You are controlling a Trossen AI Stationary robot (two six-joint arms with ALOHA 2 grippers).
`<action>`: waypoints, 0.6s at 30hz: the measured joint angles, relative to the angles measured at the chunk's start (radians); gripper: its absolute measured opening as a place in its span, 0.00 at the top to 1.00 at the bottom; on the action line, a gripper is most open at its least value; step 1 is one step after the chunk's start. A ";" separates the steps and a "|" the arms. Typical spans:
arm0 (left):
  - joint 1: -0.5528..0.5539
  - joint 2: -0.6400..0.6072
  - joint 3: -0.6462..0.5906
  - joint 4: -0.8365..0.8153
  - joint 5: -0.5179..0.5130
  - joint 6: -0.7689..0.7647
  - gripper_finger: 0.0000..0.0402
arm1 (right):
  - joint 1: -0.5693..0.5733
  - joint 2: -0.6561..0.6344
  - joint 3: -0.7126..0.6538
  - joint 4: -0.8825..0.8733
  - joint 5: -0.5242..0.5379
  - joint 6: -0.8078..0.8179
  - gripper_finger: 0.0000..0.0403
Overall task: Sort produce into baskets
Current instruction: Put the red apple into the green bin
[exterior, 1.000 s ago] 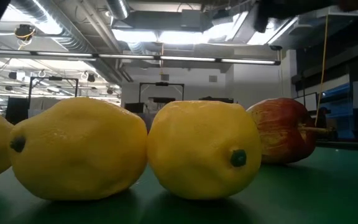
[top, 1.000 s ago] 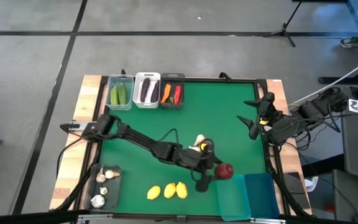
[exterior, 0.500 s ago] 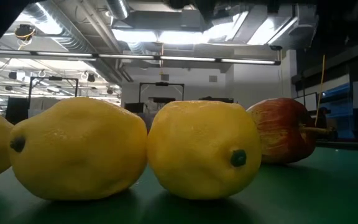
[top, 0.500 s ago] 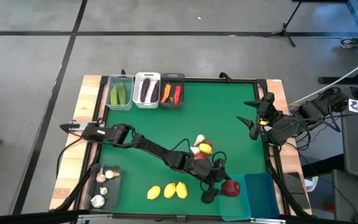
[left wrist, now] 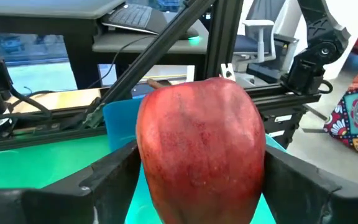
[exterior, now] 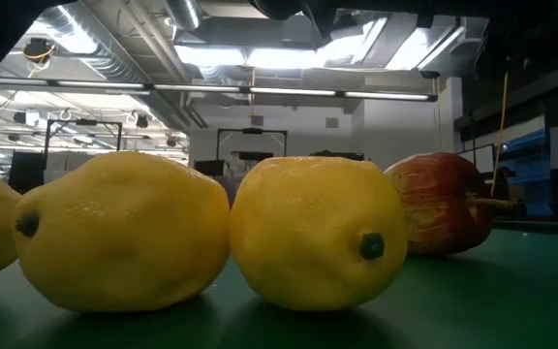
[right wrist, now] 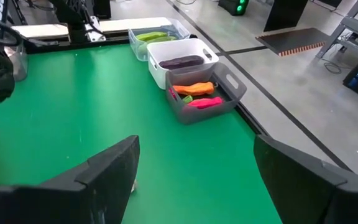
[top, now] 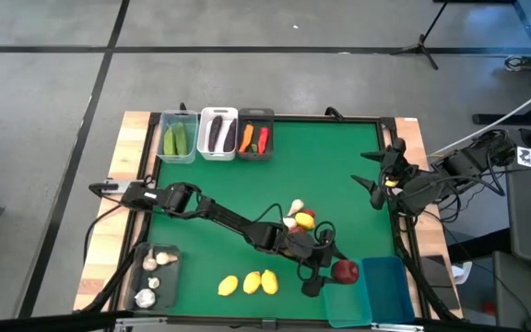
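High view: left gripper [top: 326,274] is stretched across the green table [top: 339,184], sitting right at the edge of the teal basket [top: 385,288]. A red apple [top: 345,270] sits between its fingers, on the basket side of the gripper. In the left wrist view the same red apple [left wrist: 201,146] fills the gap between both fingers [left wrist: 107,180], teal basket wall [left wrist: 120,121] directly behind it. Fingers flank the fruit; can't tell whether they are pressing on it or have let go.

Just beside the left gripper, on the side away from the basket: three lemons [top: 249,282] in a row on the mat. Just behind the gripper, along its own arm: another red fruit [top: 306,219], a yellow piece and a white garlic bulb in a small cluster.

Low view: two lemons [exterior: 211,233] fill the frame, an apple [exterior: 444,204] behind them.

Right gripper [top: 374,175] is parked near the right table edge, well apart from the left one, jaws spread wide, nothing between them. Right wrist view: ahead of it, well off, the clear bin [right wrist: 160,34] with cucumbers, the white bin [right wrist: 182,59] with eggplants, and the grey bin [right wrist: 204,93] with the carrot and chili, lined up touching.

Garlic bin [top: 155,277] is well behind the left gripper, near that arm's base.
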 joint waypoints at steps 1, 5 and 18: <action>0.000 0.000 0.000 0.000 0.000 -0.004 0.23 | 0.000 0.000 0.000 -0.003 0.000 0.000 0.21; 0.000 0.000 0.000 0.000 0.000 0.027 0.17 | 0.000 0.000 -0.004 -0.005 0.000 0.000 0.21; 0.010 -0.229 0.000 -0.669 -0.013 0.227 0.19 | 0.000 0.000 -0.048 -0.003 -0.052 0.008 0.21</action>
